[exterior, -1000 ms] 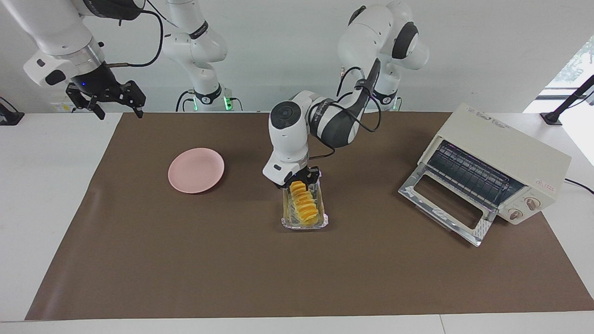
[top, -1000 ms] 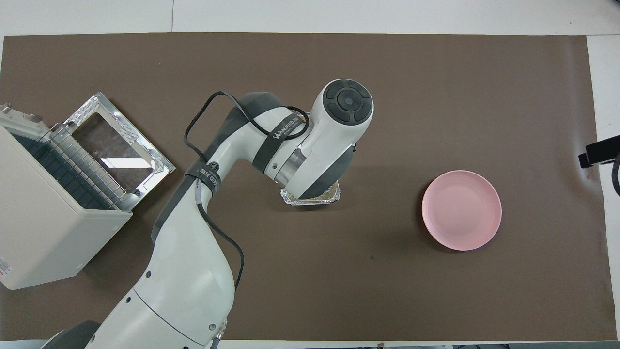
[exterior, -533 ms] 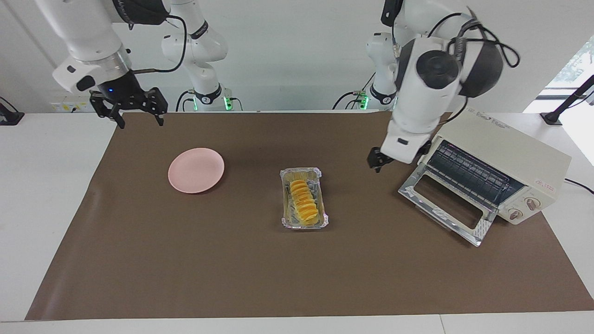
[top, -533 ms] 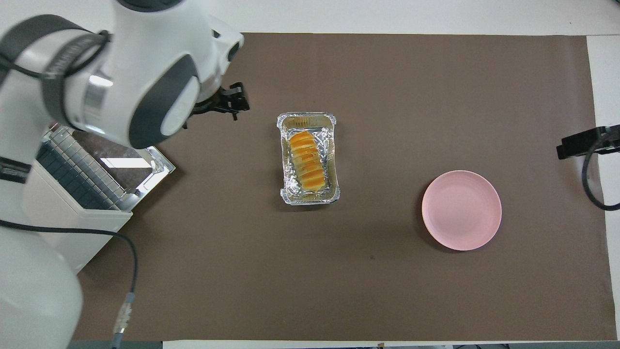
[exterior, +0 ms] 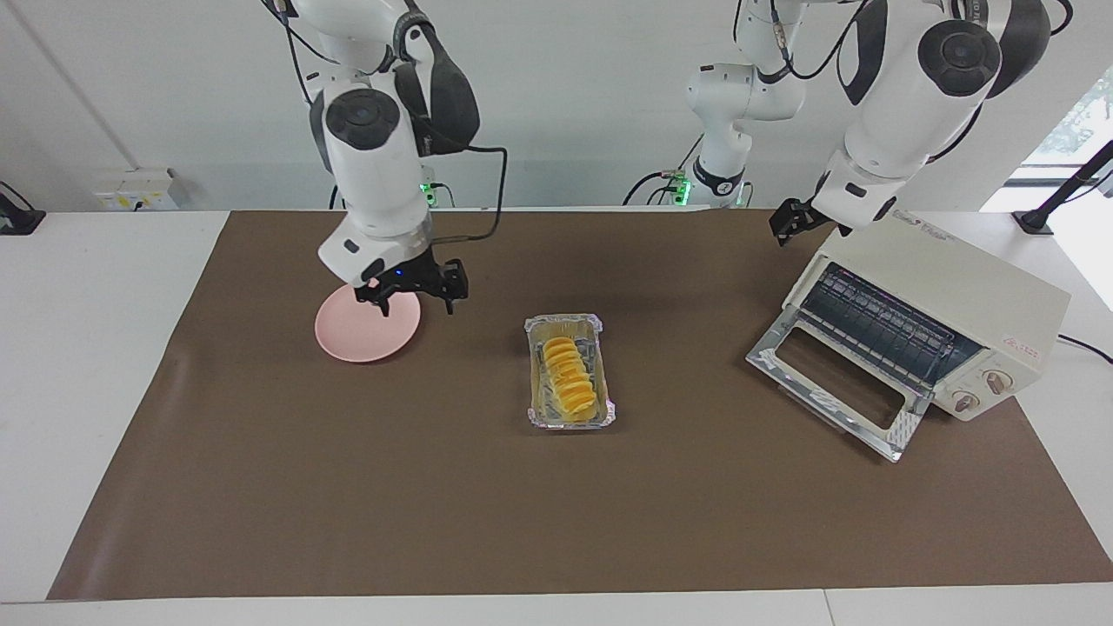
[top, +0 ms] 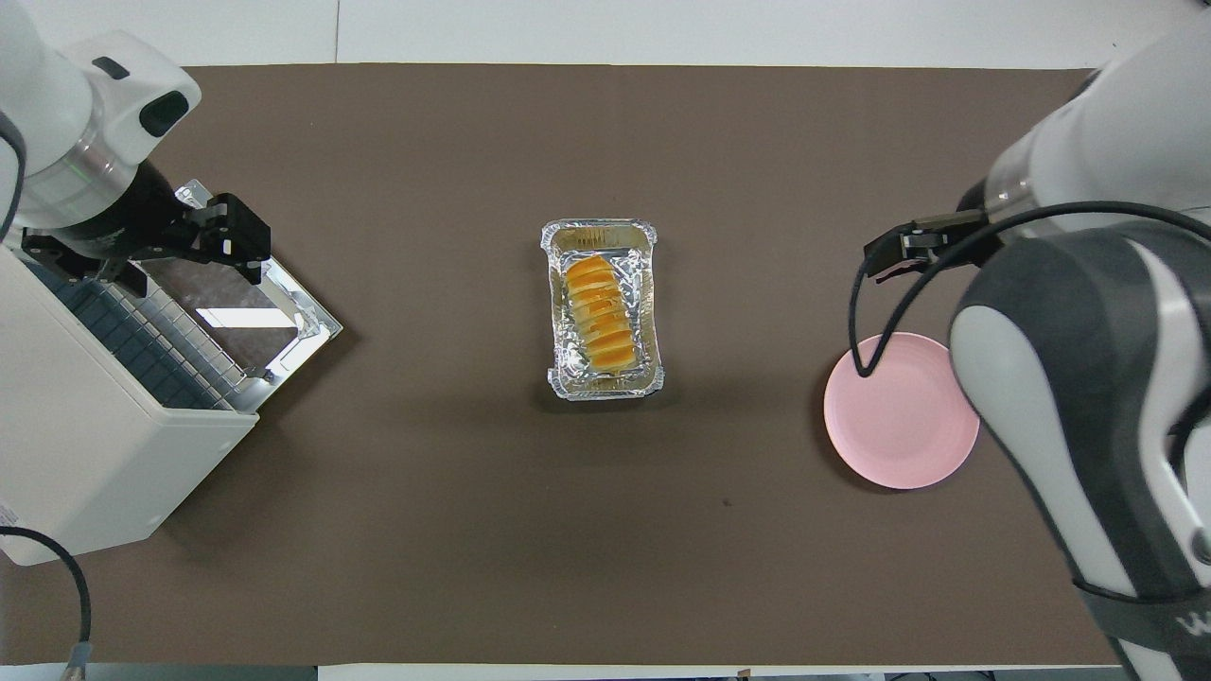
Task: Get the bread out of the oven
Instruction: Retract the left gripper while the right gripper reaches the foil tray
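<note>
The bread point(exterior: 569, 380) is a golden ridged loaf lying in a silver foil tray point(exterior: 563, 325) at mid-table; it also shows in the overhead view point(top: 598, 314). The cream oven point(exterior: 956, 278) stands at the left arm's end with its glass door point(exterior: 830, 382) dropped open and its rack bare. My left gripper point(exterior: 787, 226) hangs open and empty in the air by the oven's top corner; overhead it point(top: 236, 238) is over the door. My right gripper point(exterior: 416, 294) is open and empty, high over the pink plate's edge toward the tray.
A pink plate point(exterior: 361, 330) lies on the brown mat point(exterior: 348, 487) toward the right arm's end, also seen overhead point(top: 894, 430). The oven point(top: 85, 445) fills the corner at the left arm's end.
My left gripper let go of the foil tray at mid-table and rose back to the oven. My right gripper swung in from the table's edge to over the pink plate.
</note>
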{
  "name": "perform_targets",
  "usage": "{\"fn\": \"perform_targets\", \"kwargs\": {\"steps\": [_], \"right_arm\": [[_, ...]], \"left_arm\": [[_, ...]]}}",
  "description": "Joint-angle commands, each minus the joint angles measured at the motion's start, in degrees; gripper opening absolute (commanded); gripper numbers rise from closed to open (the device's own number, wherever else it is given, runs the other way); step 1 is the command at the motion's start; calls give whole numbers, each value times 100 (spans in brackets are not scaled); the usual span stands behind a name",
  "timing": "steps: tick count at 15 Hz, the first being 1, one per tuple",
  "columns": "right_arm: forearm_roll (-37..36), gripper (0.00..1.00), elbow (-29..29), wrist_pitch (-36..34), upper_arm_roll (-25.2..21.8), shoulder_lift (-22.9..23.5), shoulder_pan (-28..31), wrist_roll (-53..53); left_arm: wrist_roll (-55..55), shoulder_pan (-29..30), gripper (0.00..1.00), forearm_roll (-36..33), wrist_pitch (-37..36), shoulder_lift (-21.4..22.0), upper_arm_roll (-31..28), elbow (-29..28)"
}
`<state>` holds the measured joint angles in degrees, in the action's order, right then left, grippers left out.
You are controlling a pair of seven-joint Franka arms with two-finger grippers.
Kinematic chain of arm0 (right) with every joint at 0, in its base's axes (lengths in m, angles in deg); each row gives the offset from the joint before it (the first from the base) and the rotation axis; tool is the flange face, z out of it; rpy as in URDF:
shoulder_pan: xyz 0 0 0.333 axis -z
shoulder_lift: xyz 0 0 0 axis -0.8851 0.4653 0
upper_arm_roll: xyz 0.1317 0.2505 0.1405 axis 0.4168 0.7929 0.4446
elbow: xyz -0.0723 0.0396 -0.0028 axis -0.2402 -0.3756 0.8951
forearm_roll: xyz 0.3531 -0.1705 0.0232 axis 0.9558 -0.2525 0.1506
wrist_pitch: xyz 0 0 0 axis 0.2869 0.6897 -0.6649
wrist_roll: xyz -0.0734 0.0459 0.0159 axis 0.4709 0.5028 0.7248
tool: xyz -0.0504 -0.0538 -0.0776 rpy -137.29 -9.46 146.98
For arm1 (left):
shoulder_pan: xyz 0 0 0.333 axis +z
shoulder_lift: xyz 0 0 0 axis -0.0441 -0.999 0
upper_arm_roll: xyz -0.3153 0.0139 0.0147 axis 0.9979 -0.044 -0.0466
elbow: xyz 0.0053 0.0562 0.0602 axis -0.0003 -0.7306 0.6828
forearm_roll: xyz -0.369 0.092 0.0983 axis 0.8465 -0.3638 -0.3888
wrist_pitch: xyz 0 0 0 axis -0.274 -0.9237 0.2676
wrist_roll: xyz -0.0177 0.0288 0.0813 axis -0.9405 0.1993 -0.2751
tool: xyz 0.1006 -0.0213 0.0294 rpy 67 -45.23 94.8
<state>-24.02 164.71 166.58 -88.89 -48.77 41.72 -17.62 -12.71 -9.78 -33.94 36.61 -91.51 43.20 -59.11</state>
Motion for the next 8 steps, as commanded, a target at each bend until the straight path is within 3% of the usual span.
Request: {"fn": "perform_targets", "kwargs": {"steps": [1,4,8], "right_arm": [[-62,100,-166,187,-17,448,-290,-523],[-79,100,-675,370,-26,1265,-747,-1375],[-18,100,-651,1187,-17,1698,-836,-1606]], "left_arm": [[-114,184,100,80,210,330,45,-459],[-122,378,100,168,210,348,45,-530],[-122,457,100,186,245,585,115,-732]]}}
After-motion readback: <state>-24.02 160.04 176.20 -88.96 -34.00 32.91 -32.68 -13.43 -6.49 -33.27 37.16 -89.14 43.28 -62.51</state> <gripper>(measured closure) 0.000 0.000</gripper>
